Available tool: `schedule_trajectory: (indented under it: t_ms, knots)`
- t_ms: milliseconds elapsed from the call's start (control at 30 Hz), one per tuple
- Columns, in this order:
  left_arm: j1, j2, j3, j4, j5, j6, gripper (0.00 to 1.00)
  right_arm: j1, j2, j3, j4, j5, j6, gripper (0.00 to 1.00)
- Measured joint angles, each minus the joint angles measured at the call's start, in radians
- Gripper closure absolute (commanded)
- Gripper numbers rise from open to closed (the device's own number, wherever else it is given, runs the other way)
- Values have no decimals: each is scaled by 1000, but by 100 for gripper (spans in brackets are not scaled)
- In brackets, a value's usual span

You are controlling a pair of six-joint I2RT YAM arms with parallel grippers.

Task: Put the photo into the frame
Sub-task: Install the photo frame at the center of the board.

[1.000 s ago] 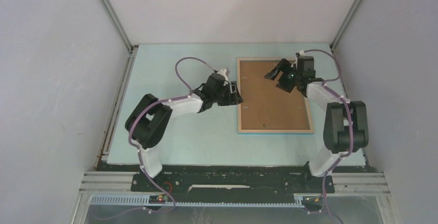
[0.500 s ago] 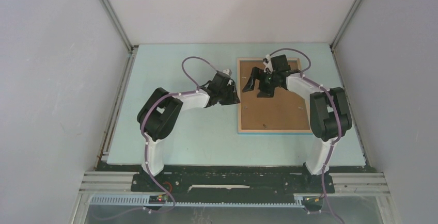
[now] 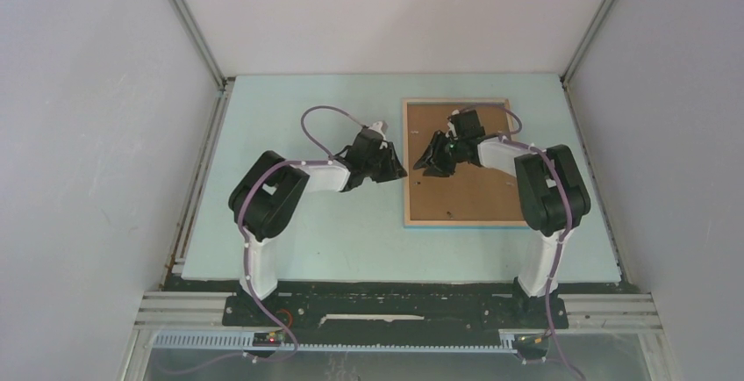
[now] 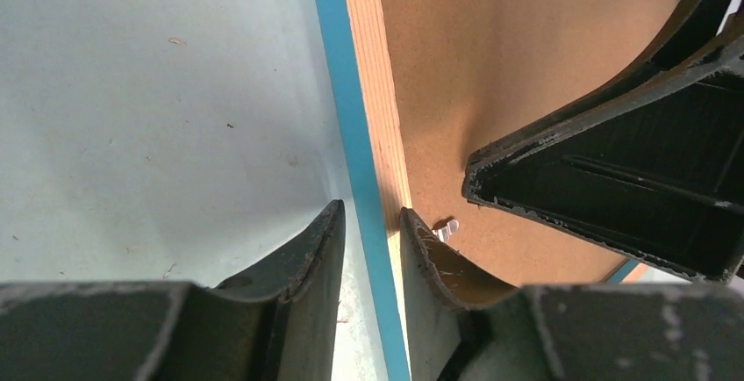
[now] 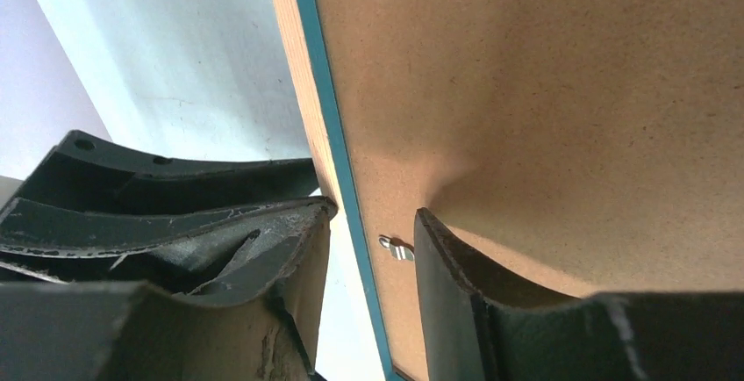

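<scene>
The right gripper is just inside the blue-and-wood edge of the frame, jaws apart, a small metal clip sitting between them beside the brown backing board.

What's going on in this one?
Two robot arms are working at the frame, which lies back-up on the table with its brown backing board in place. The left gripper straddles the frame's left rim; whether it clamps is unclear. The right gripper, open, sits over the board at a small metal tab by that rim. No photo is visible.
</scene>
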Motion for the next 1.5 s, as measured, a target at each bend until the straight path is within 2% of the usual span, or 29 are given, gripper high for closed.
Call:
schedule_trajectory:
  t_ms: [300,500,600,667,733,867,1033,1100,1267,1500]
  knots:
    - [24,-3,-47,74,56,-55,70,54,18,-10,24,13,104,56]
    - [36,-20,-84,102,79,-79,71,74,-31,-127,148,10,190,55]
    - [43,-47,-121,100,77,-77,68,85,-54,-157,152,6,195,52]
    - [51,-82,-144,101,72,-73,62,85,-68,-161,139,5,174,41]
    - [62,-137,-182,103,63,-64,53,79,-84,-155,100,1,125,33]
    - [87,-287,-261,119,19,-34,39,72,-92,-12,-132,41,-84,24]
    - [129,-464,-387,222,-61,-28,32,121,-103,172,-323,197,-366,17]
    - [144,-507,-449,276,-90,-44,26,162,-103,211,-385,247,-448,16]
    - [173,-586,-600,357,-181,-98,23,246,-84,275,-501,314,-586,14]
    - [215,-618,-704,504,-222,-177,23,286,15,336,-535,295,-732,12]
